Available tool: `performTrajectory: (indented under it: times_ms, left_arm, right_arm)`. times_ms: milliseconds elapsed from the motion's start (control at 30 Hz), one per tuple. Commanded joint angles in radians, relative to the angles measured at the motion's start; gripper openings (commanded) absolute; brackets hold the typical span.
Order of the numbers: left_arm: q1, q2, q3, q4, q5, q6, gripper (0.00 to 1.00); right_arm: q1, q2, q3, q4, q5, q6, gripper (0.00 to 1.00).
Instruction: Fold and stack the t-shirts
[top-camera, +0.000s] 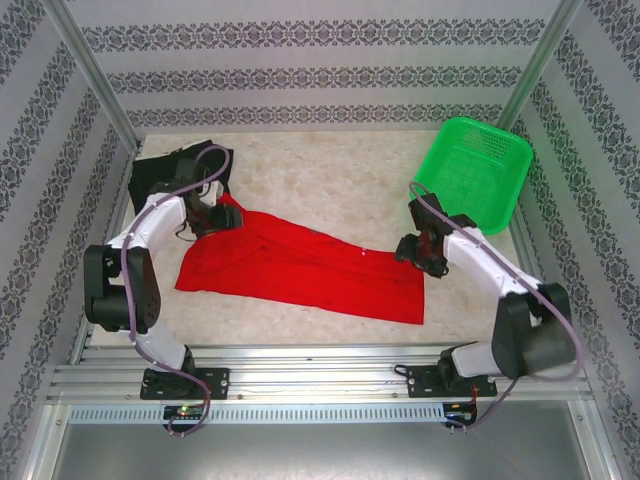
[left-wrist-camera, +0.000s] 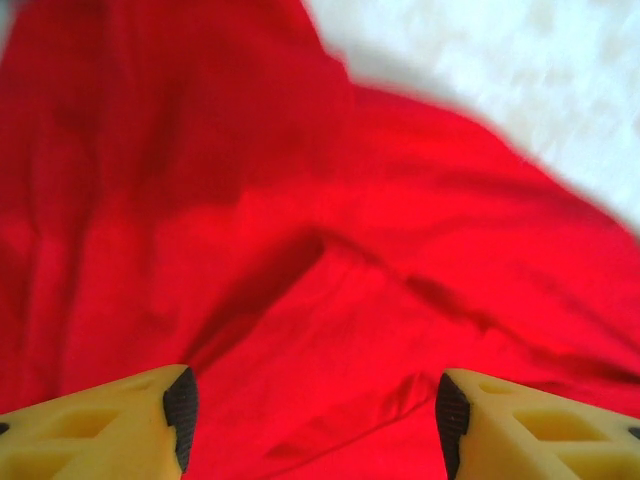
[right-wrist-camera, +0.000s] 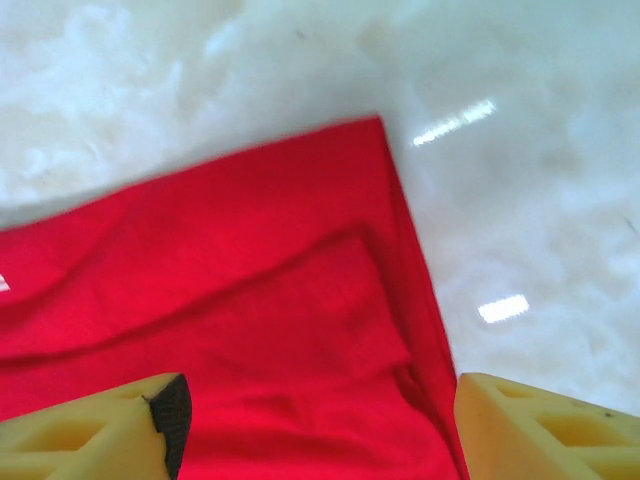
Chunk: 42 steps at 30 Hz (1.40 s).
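Speckled bench: red t-shirt looks partly folded, black t-shirt lies folded at ten o'clock; left fingers and right fingers gape empty.

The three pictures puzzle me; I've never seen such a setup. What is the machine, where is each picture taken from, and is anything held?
These are two robot arms bolted to a table's near edge. The wide picture looks down from above; the other two come from a camera on each wrist, so the yellow fingers are that arm's own. On the table lie a red t-shirt, a black t-shirt at the far left, and a green basket at the far right. The left gripper and the right gripper stand open at the red t-shirt's two ends, holding nothing.
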Motion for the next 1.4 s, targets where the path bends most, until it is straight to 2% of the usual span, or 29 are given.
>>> performTrajectory:
  times_ms: [0, 67, 167, 533, 567, 700, 1000, 1233, 1367]
  left_arm:
    - [-0.005, -0.049, -0.065, -0.001, 0.001, -0.076, 0.64]
    - [-0.005, -0.093, -0.146, 0.038, 0.028, -0.121, 0.65]
    - [-0.005, -0.109, -0.208, 0.049, -0.001, -0.144, 0.66]
    - [0.009, -0.028, -0.282, 0.103, -0.12, -0.198, 0.64]
    - [0.009, -0.021, -0.285, 0.106, -0.126, -0.202, 0.64]
    - [0.016, -0.008, -0.296, 0.11, -0.156, -0.214, 0.61]
    - [0.072, -0.009, -0.331, 0.116, -0.168, -0.207, 0.58]
    - [0.103, 0.005, -0.336, 0.119, -0.153, -0.198, 0.57]
    - [0.103, -0.003, -0.336, 0.138, -0.097, -0.2, 0.58]
  right_arm:
    - [0.0, 0.063, 0.053, -0.004, -0.04, -0.043, 0.67]
    - [0.006, 0.066, 0.031, 0.0, -0.022, -0.039, 0.66]
    - [-0.01, 0.068, -0.013, 0.027, -0.018, -0.042, 0.63]
    - [-0.013, 0.179, -0.054, 0.125, 0.05, -0.058, 0.39]
    - [-0.012, 0.188, -0.057, 0.129, 0.058, -0.059, 0.34]
    - [-0.012, 0.186, -0.069, 0.129, 0.08, -0.055, 0.01]
    - [-0.019, -0.018, -0.154, 0.118, 0.16, -0.07, 0.0]
    - [-0.018, -0.008, -0.207, 0.152, 0.122, -0.086, 0.0]
    - [0.018, -0.051, -0.238, 0.17, 0.107, -0.089, 0.0]
